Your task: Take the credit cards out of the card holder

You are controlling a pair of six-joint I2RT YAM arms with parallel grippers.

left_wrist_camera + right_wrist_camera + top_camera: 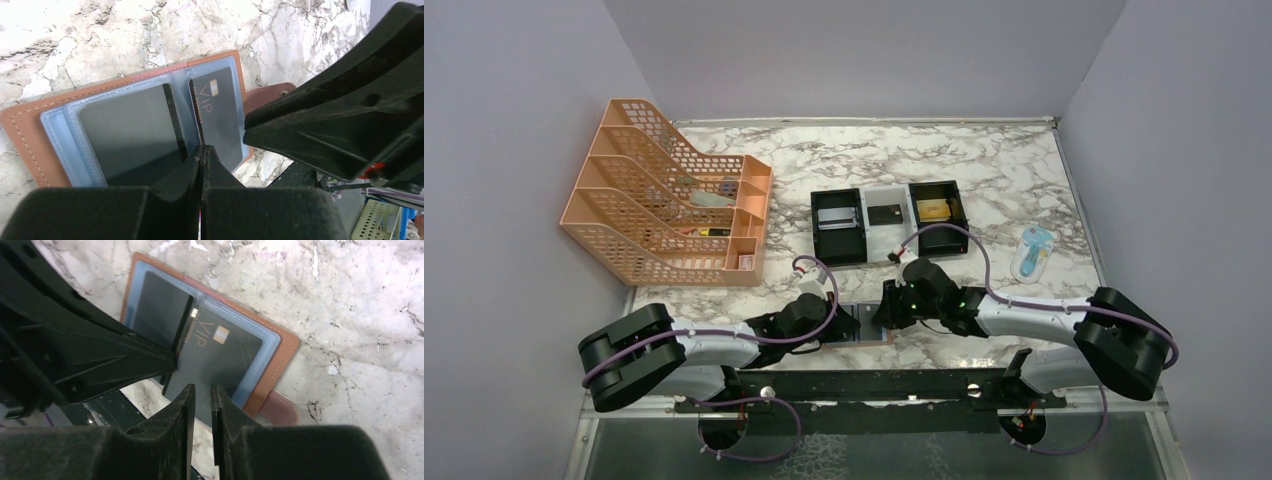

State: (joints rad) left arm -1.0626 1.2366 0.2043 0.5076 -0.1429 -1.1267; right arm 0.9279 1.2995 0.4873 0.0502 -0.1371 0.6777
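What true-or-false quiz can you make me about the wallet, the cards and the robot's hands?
1. The card holder lies open on the marble table. True.
2. The VIP card is bright red. False: it is dark grey.
3. The left gripper has its fingers shut together. True.
4. The orange rack stands on the right of the table. False: it is on the left.
5. Every card is already out. False: the VIP card and a black card sit in the card holder.
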